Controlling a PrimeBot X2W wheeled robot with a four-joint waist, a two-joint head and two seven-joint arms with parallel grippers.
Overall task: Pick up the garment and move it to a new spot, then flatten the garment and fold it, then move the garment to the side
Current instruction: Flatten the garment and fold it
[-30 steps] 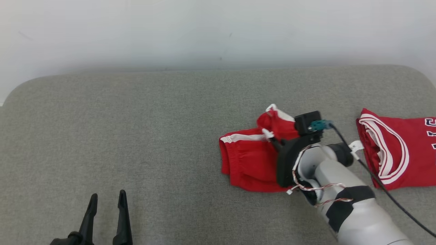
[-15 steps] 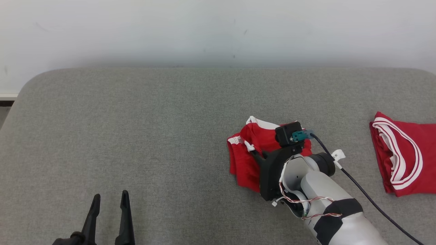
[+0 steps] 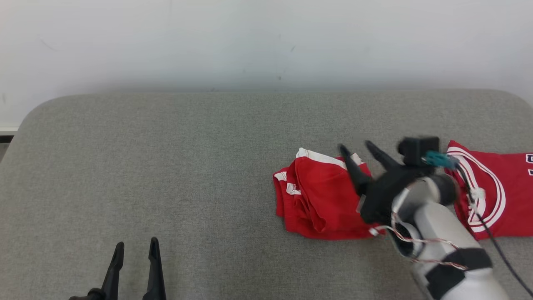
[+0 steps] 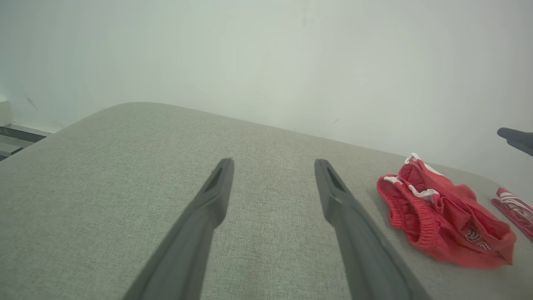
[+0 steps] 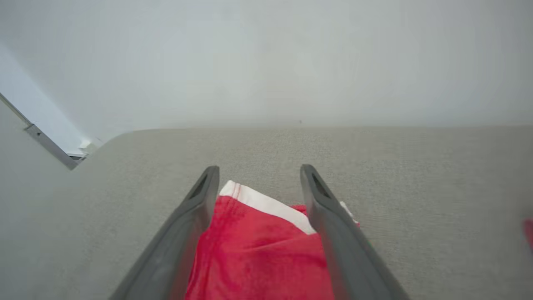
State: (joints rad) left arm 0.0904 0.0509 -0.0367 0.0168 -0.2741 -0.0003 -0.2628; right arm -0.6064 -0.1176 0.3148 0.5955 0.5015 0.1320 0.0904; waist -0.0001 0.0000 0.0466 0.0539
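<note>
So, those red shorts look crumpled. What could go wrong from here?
The right claw hangs open above the shorts, which lie bunched in folds. A pinch there might catch several layers, so they may not spread flat. The red jersey lies close beside that arm, partly hidden by it in the head view, so a swing might drag it along. The left claw sits open, far from the shorts, so its help would come late.

You're looking at a bare test room: a grey fabric-covered table with rounded corners, a plain white wall just behind it.
</note>
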